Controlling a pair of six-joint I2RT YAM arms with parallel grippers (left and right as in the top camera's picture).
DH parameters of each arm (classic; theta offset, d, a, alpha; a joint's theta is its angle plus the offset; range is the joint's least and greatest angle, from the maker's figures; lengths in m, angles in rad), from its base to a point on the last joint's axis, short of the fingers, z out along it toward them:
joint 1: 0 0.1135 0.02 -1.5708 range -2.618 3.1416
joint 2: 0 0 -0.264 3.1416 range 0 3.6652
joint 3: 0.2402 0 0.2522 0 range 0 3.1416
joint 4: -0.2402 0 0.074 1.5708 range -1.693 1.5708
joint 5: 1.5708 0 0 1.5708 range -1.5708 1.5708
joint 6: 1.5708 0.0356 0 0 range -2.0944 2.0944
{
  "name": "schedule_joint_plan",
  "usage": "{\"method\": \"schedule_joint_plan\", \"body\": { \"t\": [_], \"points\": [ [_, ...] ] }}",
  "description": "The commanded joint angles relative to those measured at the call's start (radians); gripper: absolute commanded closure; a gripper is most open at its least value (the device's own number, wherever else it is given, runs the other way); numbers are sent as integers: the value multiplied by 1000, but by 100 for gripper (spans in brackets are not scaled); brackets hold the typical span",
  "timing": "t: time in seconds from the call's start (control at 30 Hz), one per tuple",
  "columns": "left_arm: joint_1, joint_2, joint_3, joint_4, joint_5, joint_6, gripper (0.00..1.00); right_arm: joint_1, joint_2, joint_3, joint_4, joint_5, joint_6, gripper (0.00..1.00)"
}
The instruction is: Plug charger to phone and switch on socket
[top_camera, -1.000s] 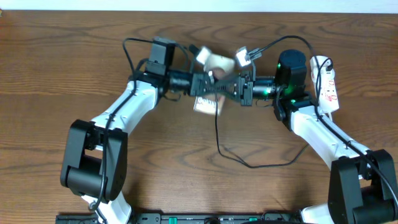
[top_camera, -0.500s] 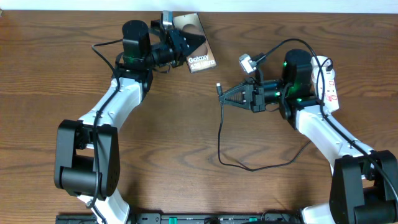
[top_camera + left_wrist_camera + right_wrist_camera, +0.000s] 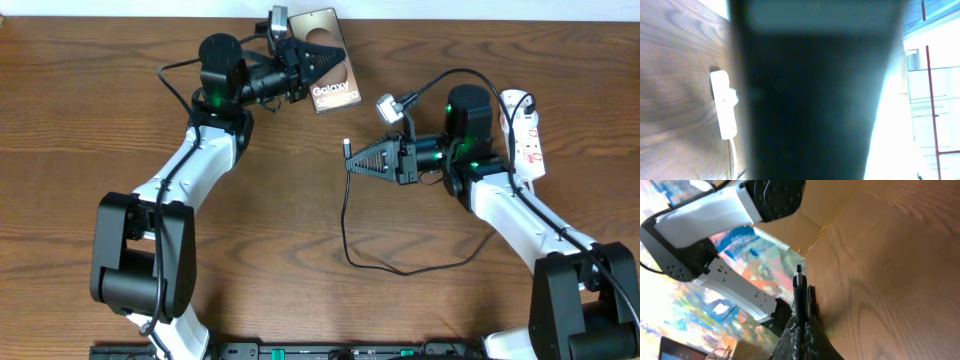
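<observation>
The left gripper [image 3: 318,62] is closed on the dark brownish-grey rectangular phone [image 3: 338,94] with white "Galaxy" lettering, at the middle of the far edge of the brown wooden table [image 3: 100,120]. The right gripper [image 3: 352,163] is closed on the small black plug tip [image 3: 799,287] of the thin black charger cable [image 3: 345,215], just right of table centre. The narrow white socket strip [image 3: 527,135] lies near the right edge.

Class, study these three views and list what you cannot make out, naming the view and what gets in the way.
1. Charging port of the phone: too small overhead; in the left wrist view the phone is a dark blur filling the middle of the frame.
2. Switch position on the socket: too small overhead, blurred in the left wrist view.
3. Far end of the charger: overhead, its cable runs under the right arm.
</observation>
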Motion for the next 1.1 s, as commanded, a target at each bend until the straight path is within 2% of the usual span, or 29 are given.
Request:
{"method": "schedule_joint_plan", "body": {
  "t": [0.0, 0.2, 0.5, 0.73, 1.07],
  "points": [
    [3, -34, 27, 15, 63, -26, 93, -6, -26, -9, 57, 7, 51, 99],
    [-6, -34, 27, 17, 93, -12, 93, -6, -26, -9, 172, 35, 167, 99],
    [-34, -34, 27, 88, 114, -12, 93, -5, -26, -9, 173, 80, 181, 99],
    [-53, -34, 27, 90, 107, 34, 93, -5, -26, -9, 198, 42, 183, 99],
    [-50, -34, 27, 90, 106, 34, 93, -6, -26, -9, 203, 37, 185, 99]
  ]
}}
